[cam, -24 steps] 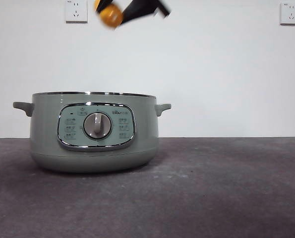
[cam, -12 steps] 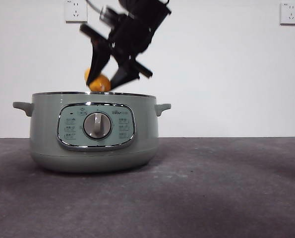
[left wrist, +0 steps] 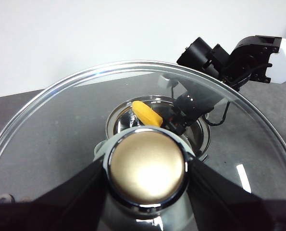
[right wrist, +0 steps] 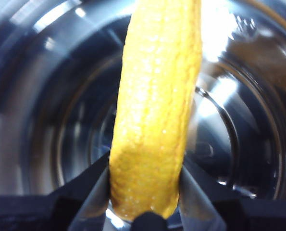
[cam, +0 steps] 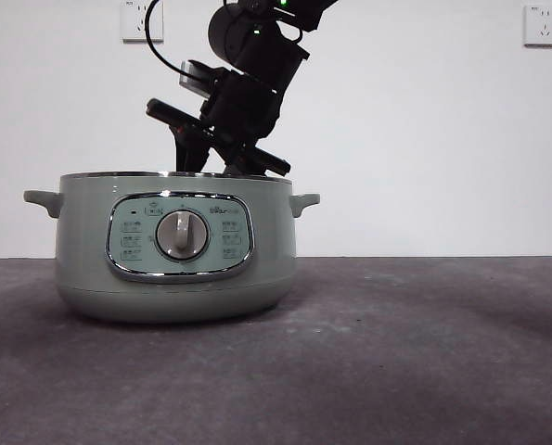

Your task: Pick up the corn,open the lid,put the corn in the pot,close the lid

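Corn (right wrist: pixel 155 110) now lowered inside pot (cam: pixel 178 278), right gripper (right wrist: pixel 145 192) still clamped

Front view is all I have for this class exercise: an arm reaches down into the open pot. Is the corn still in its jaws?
Observer: Yes. The right wrist view shows the right gripper shut on the corn, over the pot's shiny inner bowl.
Operator: Where is the lid? I cannot see it.
Observer: The left gripper holds the lid by its knob, raised, with the pot visible below through the glass.
Operator: Does the left wrist view also show the corn?
Observer: Yes, through the glass: it sits at the pot's mouth beside the right arm.
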{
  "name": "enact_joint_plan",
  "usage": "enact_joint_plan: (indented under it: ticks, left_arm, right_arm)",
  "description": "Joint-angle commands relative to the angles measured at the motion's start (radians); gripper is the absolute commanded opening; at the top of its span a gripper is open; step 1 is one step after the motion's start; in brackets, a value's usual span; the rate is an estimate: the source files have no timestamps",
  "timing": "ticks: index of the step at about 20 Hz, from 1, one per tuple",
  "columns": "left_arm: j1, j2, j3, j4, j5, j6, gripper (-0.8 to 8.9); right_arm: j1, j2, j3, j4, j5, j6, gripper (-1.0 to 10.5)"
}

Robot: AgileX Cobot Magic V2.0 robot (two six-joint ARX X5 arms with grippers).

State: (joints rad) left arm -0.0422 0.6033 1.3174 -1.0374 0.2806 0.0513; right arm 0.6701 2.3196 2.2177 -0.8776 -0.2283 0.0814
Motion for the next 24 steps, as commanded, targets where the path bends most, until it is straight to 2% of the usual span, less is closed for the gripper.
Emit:
enact_joint_plan:
  ticks: [1, 8, 14, 17, 19, 24]
  left_arm:
    - [-0.003, -0.010, 0.010, 0.051, 0.007, -0.006, -0.08]
    - [-0.013, -0.010, 0.010, 0.050, 0.007, -0.006, -0.08]
    - [-0.025, -0.010, 0.010, 0.033, 0.007, -0.006, -0.08]
    - [-0.025, -0.010, 0.010, 0.033, 0.007, -0.006, -0.08]
    - [-0.026, -0.010, 0.010, 0.032, 0.007, -0.006, -0.08]
    - [-0.040, -0.008, 0.010, 0.032, 0.007, -0.006, -0.08]
  right_arm:
    - [0.006, 0.021, 0.005, -0.011, 0.010, -0.022, -0.1]
    - [0.012, 0.045, 0.004, -0.078, 0.012, -0.059, -0.1]
    - [0.018, 0.081, 0.004, -0.086, 0.021, -0.062, -0.1]
    - [0.031, 0.083, 0.004, -0.170, 0.022, -0.163, -0.1]
    - [0.037, 0.083, 0.004, -0.175, 0.053, -0.165, -0.1]
    - [0.037, 0.083, 0.005, -0.168, 0.053, -0.164, 0.1]
